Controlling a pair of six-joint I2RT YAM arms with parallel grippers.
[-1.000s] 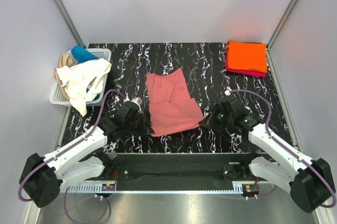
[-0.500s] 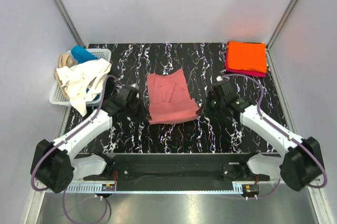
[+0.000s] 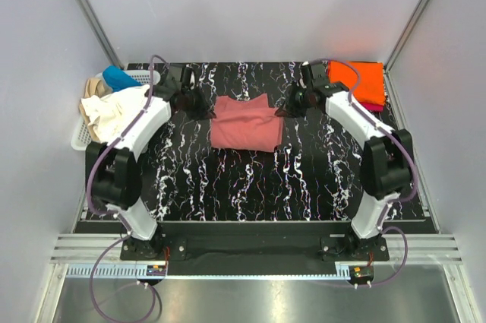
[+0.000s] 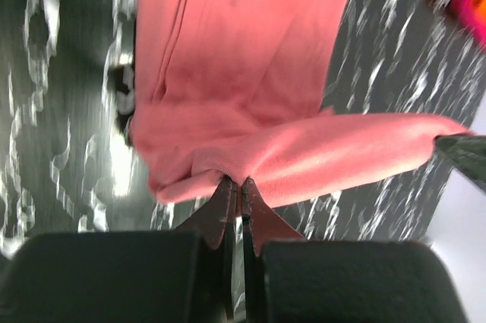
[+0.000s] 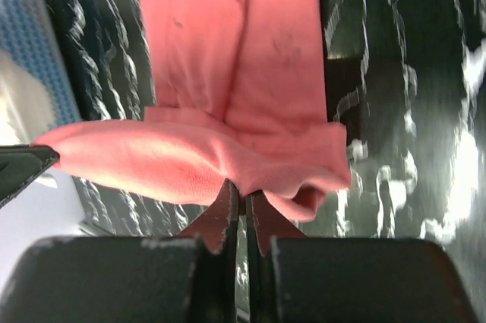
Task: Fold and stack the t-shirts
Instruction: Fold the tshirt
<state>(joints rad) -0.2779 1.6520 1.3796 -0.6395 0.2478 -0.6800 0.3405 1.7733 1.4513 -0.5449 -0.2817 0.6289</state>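
Observation:
The salmon-pink t-shirt (image 3: 244,123) lies folded in half at the middle back of the black marbled table. My left gripper (image 3: 199,105) is shut on its far left corner, and the pinched cloth (image 4: 228,163) shows in the left wrist view above my left gripper (image 4: 235,185). My right gripper (image 3: 287,106) is shut on the far right corner, and the cloth (image 5: 228,148) bunches over my right gripper (image 5: 243,190) in the right wrist view. A folded orange t-shirt (image 3: 363,78) lies on a magenta one (image 3: 372,104) at the back right.
A white lattice basket (image 3: 85,139) at the back left holds cream-white (image 3: 115,112), tan (image 3: 93,85) and blue (image 3: 119,77) shirts, the cream one draped over its rim. Grey walls close in the table on three sides.
Both grippers have carried the shirt's near edge from the front of the table to the back, folding it over onto its far half. Both arms are now stretched far out.

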